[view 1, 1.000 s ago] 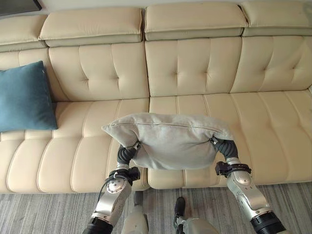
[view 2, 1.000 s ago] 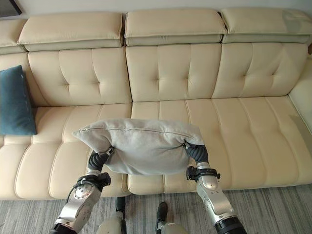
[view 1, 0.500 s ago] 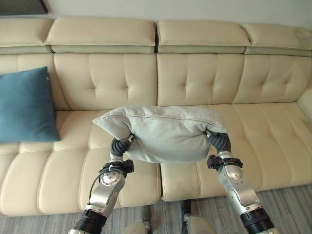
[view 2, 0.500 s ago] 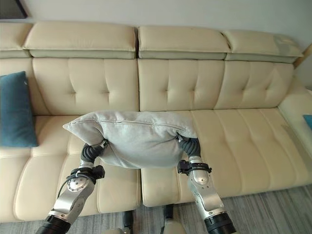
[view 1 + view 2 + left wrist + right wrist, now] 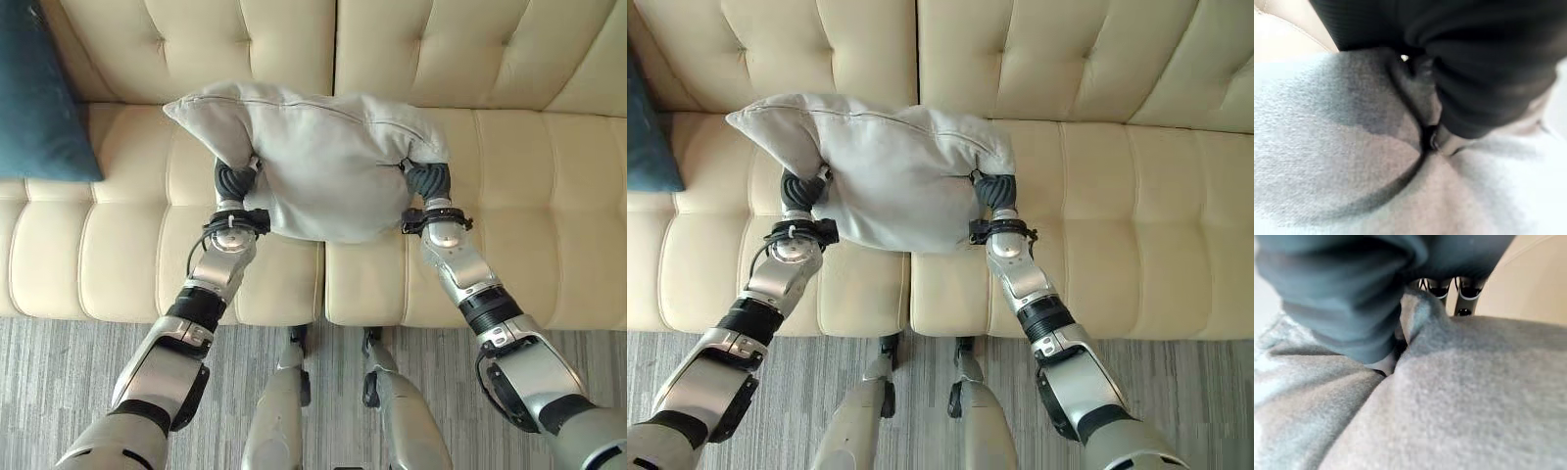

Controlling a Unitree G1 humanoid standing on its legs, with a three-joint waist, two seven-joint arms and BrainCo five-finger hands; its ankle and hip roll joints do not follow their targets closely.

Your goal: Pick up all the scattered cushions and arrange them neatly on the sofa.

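A grey cushion (image 5: 323, 166) hangs over the seat of the cream sofa (image 5: 549, 196), near the foot of the backrest. It is held from both ends. My left hand (image 5: 235, 181) grips its left end, and the cloth creases around the thumb (image 5: 1442, 142) in the left wrist view. At the right end, my right hand (image 5: 427, 179) has a fold of cloth rising between its fingers (image 5: 1466, 293) and its dark cover. A blue cushion (image 5: 39, 98) leans against the backrest at the far left of the seat.
The sofa's seat to the right of the grey cushion is bare. Grey striped carpet (image 5: 59, 372) runs along the sofa's front edge below my arms.
The view has tipped down and moved closer to the sofa. Both arms have reached further forward, and the grey cushion now sits deeper over the seat, near the backrest.
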